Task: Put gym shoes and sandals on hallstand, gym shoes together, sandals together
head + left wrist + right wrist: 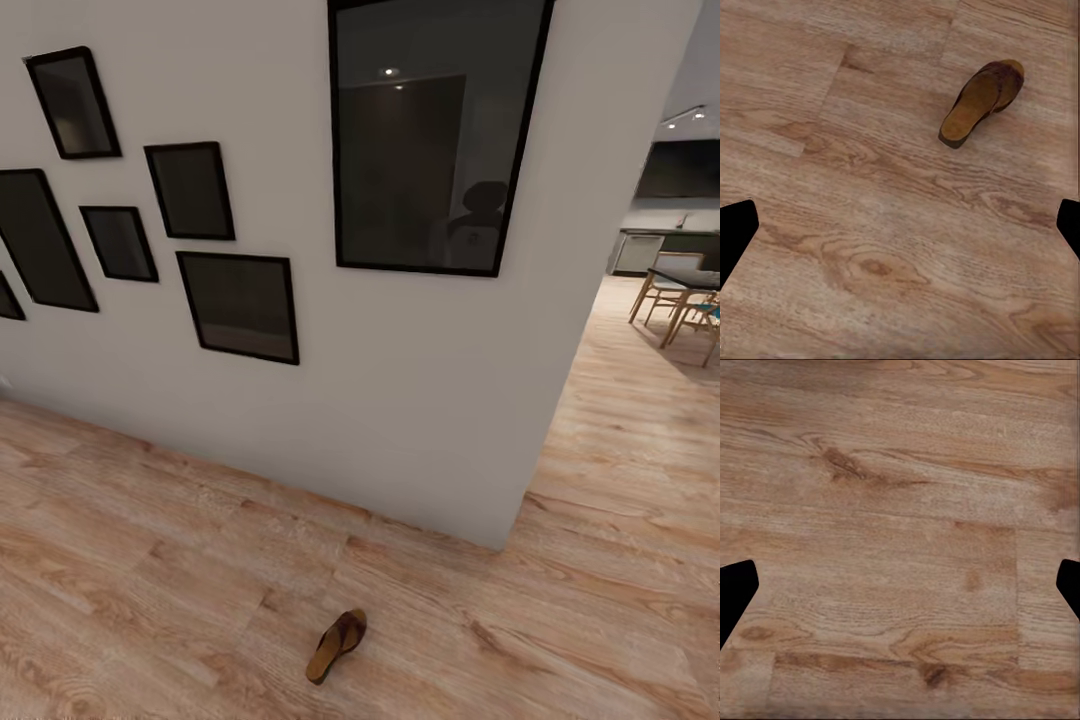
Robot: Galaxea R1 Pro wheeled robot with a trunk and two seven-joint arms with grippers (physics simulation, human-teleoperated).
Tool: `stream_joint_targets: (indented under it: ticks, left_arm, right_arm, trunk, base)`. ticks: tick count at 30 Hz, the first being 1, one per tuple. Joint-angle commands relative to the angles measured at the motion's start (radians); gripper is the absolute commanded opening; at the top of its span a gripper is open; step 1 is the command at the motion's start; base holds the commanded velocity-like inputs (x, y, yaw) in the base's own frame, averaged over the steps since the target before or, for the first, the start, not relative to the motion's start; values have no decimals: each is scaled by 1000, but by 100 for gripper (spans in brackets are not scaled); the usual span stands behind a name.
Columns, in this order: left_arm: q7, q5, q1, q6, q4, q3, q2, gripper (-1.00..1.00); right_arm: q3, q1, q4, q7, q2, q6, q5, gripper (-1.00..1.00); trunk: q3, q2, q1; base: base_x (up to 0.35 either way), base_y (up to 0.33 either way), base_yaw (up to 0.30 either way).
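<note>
**One sandal on the corridor floor, both grippers open and empty**

From the head camera, a single sandal [336,645] lies flat on the wood floor [150,560], a little out from the foot of a pale wall [430,400]. Black picture frames [240,305] hang on that wall beside a tall dark panel [430,135]. Past the wall's corner, a table with chairs [680,300] stands well apart.

At the left wrist, the left gripper [900,225] hangs over bare planks, fingertips [735,229] spread wide and holding nothing; the sandal lies ahead, apart from them.

At the right wrist, the right gripper [900,585] is likewise spread wide, empty, above bare floor.
</note>
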Motion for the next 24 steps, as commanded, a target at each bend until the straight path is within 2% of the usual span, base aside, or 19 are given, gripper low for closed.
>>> stream_joint_targets:
  ticks: [1, 9, 24]
  left_arm:
    - [0, -2, -1, -3, 1, -1, 0, 100]
    - [0, -1, -1, -3, 1, -1, -1, 100]
    - [0, 0, 0, -3, 1, -1, 1, 100]
  right_arm:
    - [-4, -1, 1, 8, 0, -3, -5, 100]
    - [-4, -1, 1, 8, 0, -3, -5, 100]
    - [-4, -1, 1, 8, 0, -3, -4, 100]
  trunk:
    - [-2, -1, -1]
    - [-14, -1, -1]
    - [-36, -1, -1]
  base:
    - [-315, 83, -153]
    - [-289, 184, -153]
    - [-22, 270, -153]
